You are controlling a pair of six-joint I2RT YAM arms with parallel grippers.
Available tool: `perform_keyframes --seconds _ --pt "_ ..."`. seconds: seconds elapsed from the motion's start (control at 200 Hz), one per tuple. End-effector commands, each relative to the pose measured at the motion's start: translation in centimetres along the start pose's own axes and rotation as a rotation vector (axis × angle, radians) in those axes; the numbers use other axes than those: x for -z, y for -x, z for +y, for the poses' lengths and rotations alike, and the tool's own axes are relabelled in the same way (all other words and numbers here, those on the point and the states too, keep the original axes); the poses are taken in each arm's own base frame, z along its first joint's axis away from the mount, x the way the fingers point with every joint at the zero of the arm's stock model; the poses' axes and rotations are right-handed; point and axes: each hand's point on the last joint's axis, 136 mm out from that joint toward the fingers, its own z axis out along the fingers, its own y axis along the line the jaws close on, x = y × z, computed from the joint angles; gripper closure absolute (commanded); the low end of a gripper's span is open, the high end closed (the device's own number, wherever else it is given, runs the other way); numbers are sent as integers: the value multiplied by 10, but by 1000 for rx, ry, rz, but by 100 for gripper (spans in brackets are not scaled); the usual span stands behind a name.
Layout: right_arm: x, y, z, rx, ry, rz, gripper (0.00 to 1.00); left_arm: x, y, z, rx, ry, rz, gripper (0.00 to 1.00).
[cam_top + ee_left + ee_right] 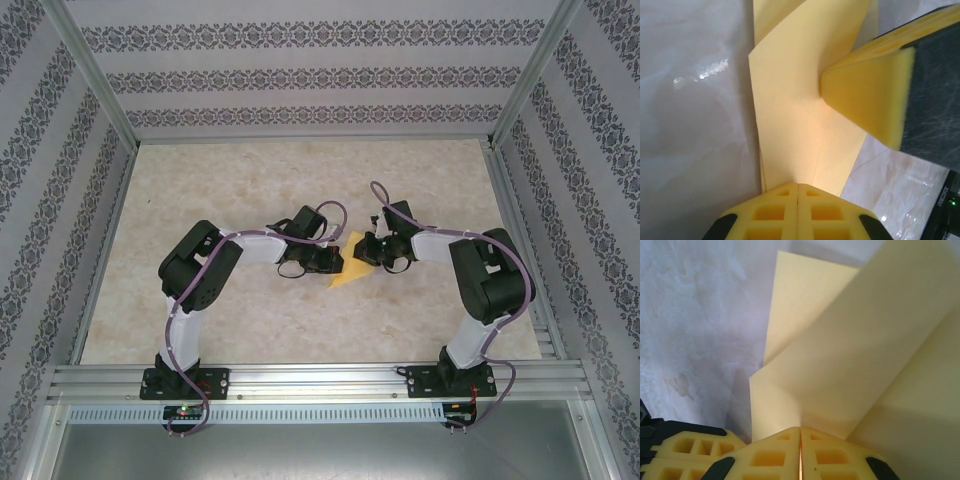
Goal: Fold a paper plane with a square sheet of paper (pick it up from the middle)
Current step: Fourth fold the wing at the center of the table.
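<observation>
Pinching the yellow sheet of paper (346, 276) from two sides, the left arm (200, 268) and the right arm (488, 272) are meeting over the middle of the pale surface (250, 320). The left jaws are squeezing shut on one edge of the paper (800, 115), with no gap showing between them. The right jaws are squeezing shut on the paper (855, 365) too, from the other side. The sheet is sitting right between the two pairs of jaws. It is bending into folds, with one crease running straight out in front of the left jaws. Ahead of the left jaws and off to the right, a yellow pad (865, 95) of the right jaws is pressing on the paper. In front of the right jaws the paper is spreading out in layers, with one flap poking out ahead and to the left.
</observation>
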Motion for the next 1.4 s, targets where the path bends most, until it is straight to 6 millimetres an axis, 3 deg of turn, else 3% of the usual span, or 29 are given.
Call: perform_keyframes --seconds 0.0,0.41,0.669,0.829,0.929,1.029,1.134,1.274,1.394 --pt "14 15 18 48 -20 -70 90 -7 -10 4 -14 30 43 96" --pt "-13 -6 24 32 -53 -1 90 -8 -11 9 2 46 43 97" --pt "-7 -1 -15 -33 -114 -15 90 -7 -21 23 47 110 70 99" --pt "8 14 -41 -68 -142 -61 91 -7 -32 32 74 141 100 100" --pt "15 27 -47 -75 -146 -87 91 -7 -34 33 73 143 102 100" --pt "25 43 -35 -56 -121 -130 91 -6 -32 30 67 137 99 100" --pt "39 53 -8 -27 -48 -175 90 -6 -29 26 56 120 93 100" --pt "42 45 19 14 7 -184 90 -6 -26 24 48 119 89 100" --pt "25 31 32 24 28 -135 90 -6 -26 24 50 121 92 100"
